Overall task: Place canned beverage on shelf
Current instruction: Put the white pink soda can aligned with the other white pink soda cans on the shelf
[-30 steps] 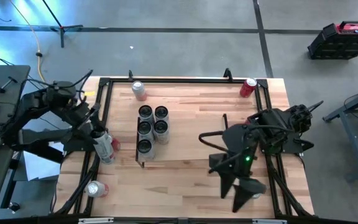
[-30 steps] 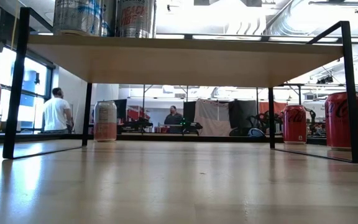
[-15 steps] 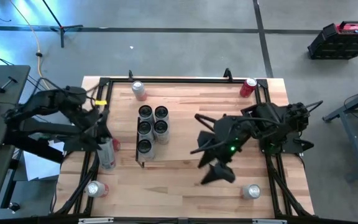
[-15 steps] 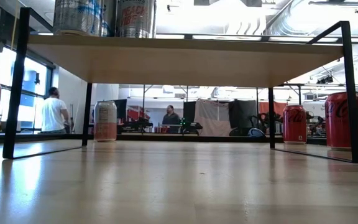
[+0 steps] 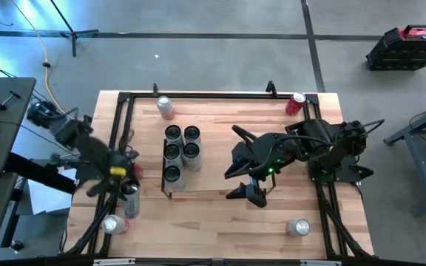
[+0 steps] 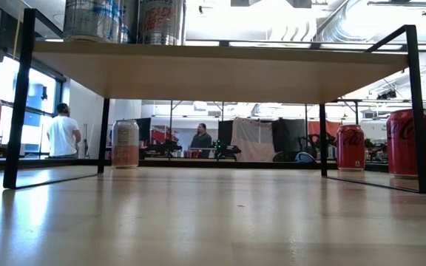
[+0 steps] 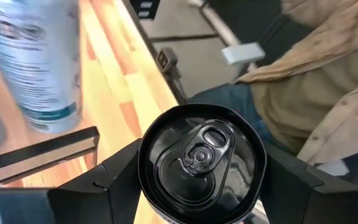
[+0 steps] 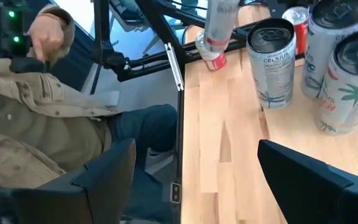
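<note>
At lower left, the left gripper (image 5: 128, 193) clasped a can (image 7: 201, 163); it needed lifting upright to the shelf (image 5: 177, 153). The right gripper (image 5: 251, 191) hung agape, empty.

Black crate (image 5: 407, 48) with pink contents on grey floor (image 5: 220, 52), well beyond the worktop (image 5: 220, 214). 2 people in far room: white shirt (image 6: 63, 133), dark top (image 6: 200, 140). Seated person's beige jacket (image 8: 36, 134).

"CELSIUS" on white can (image 8: 272, 65) standing on shelf; Coca-Cola script on red can (image 6: 350, 147).
</note>
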